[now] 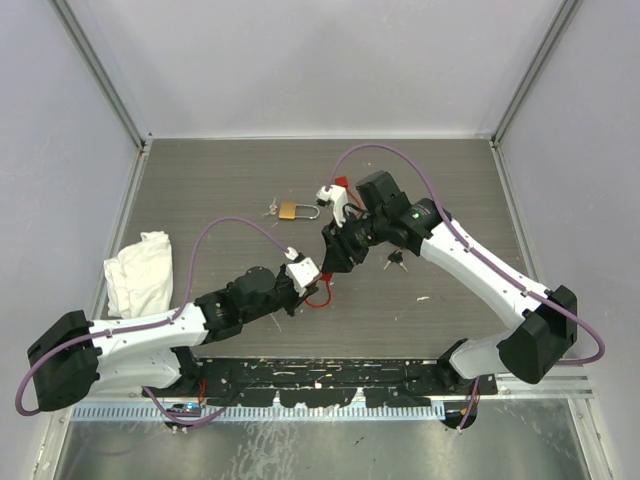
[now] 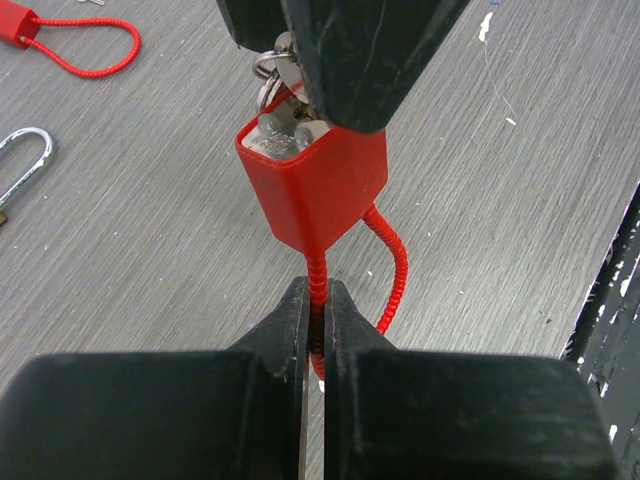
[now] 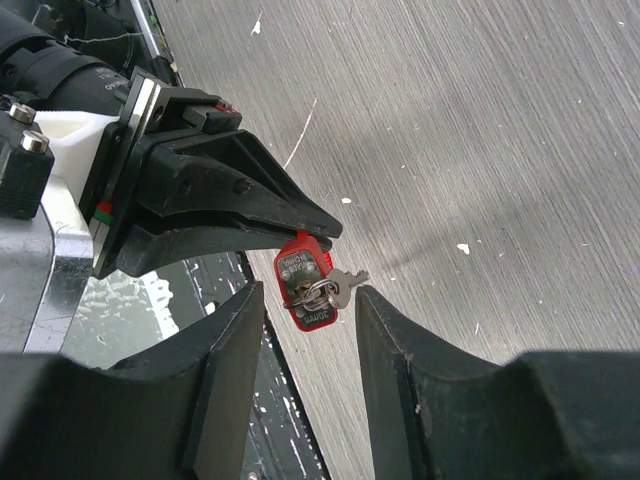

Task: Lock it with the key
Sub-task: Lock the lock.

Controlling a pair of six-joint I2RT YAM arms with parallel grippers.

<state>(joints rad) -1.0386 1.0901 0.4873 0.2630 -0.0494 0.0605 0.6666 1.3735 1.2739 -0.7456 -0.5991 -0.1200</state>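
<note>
Over the middle of the grey tabletop [image 1: 450, 180], a little toward its near edge, the two arms meet nose to nose, and the crowding is the first risk: a small misjudged move could knock one set of fingers against the other. The left gripper [image 2: 315, 295] is clamped shut on the thin red cable [image 2: 395, 280] of the red padlock [image 2: 315, 190], so the lock body is held only by a flexible loop, clear of the surface. That is probably the weakest point, since any sideways push or twist may swing or spin the body instead of working the cylinder, and the cable may slide through the jaws. The right gripper [image 3: 310, 293] stands partly open, a finger on either side of the key [image 3: 348, 280], with a gap showing on both sides. The key sits in the padlock's end face, its ring and a second small key hanging beside it. If the fingers close on the ring or the spare rather than the head, the turn would likely slip, or the key could be cocked or dragged out and dropped. Whether the cable's free end is seated in the body cannot be told, and turning without that would lock nothing. A dropped key would land near the loose keys [image 1: 393, 262] right of centre and could be confused with them.
</note>
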